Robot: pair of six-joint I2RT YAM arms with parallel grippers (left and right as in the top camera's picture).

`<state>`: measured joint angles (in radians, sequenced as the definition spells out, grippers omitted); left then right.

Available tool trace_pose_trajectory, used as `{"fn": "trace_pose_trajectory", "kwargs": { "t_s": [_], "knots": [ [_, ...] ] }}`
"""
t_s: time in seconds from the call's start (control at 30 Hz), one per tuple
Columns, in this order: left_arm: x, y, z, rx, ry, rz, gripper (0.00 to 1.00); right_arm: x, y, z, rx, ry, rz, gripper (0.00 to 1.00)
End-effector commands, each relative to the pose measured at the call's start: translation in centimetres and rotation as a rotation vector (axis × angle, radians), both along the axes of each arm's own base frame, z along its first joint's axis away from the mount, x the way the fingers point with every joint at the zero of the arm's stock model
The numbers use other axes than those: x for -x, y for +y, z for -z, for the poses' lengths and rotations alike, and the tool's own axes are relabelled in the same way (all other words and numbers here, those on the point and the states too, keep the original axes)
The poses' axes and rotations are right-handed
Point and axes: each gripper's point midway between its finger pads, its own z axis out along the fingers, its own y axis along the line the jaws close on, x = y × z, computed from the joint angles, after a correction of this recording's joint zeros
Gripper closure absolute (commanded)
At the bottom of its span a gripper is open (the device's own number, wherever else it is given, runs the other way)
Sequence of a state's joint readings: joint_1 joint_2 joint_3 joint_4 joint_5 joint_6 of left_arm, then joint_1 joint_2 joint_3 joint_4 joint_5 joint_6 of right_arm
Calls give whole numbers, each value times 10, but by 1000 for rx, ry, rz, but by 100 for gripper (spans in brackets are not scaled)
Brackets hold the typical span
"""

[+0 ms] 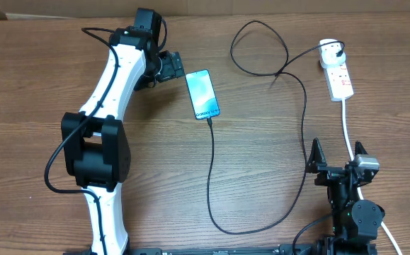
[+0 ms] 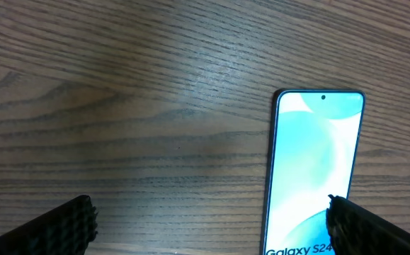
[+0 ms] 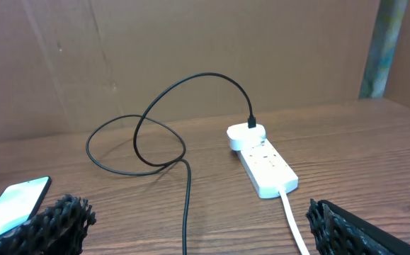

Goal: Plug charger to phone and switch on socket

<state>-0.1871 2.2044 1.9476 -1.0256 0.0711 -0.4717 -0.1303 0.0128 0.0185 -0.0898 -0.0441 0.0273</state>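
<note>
We see a brown wooden table with fine darker grain lines running across it. The slim rectangular phone has a black bezel and a lit screen in pale blue and cyan swirls. The long thin charger cable leaving the phone is black throughout, and its adapter end is black and white. Well to the right of the phone, the small rectangular plastic socket strip is white with red markings, and its thick cord is white too. Left of the phone, the left arm is white with black joints. The fingers of the left gripper and those of the right gripper are black with a ridged, knobbly pattern. Beyond the phone stands plain tan cardboard.
</note>
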Motion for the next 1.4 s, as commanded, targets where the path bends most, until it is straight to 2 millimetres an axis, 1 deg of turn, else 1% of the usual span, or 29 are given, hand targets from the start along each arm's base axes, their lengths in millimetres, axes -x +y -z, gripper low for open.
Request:
{"fn": "trace_pose_trajectory", "kwargs": {
  "t_s": [0.0,0.13,0.27,0.37,0.5,0.67,0.77,0.87,0.97,1.07,1.17,1.37],
  "knots": [
    [-2,4,-15,15,-23,-21,0,0,-2,1,-9,-6,12,0],
    [11,6,-11,3,33,-22,0,0,-2,1,-9,-6,12,0],
    [14,18,-10,-75,37,17,0,0,-2,1,-9,-6,12,0],
    [19,18,-13,-86,44,61,0,0,-2,1,-9,-6,12,0],
    [26,12,-27,-107,7,133,0,0,-2,1,-9,-6,12,0],
    [27,10,-53,-132,-166,204,0,0,-2,1,-9,-6,12,0],
    [42,13,-62,-129,-225,205,0,0,-2,1,-9,-6,12,0],
    [62,17,-68,-138,-273,234,0,0,-2,1,-9,-6,12,0],
    [80,22,-71,-152,-308,262,0,0,-2,1,-9,-6,12,0],
    [100,29,-74,-164,-328,254,0,0,-2,1,-9,-6,12,0],
    [115,32,-82,-159,-380,249,0,0,-2,1,-9,-6,12,0],
    [136,36,-107,-142,-570,228,0,0,-2,1,-9,-6,12,0]
  ]
}}
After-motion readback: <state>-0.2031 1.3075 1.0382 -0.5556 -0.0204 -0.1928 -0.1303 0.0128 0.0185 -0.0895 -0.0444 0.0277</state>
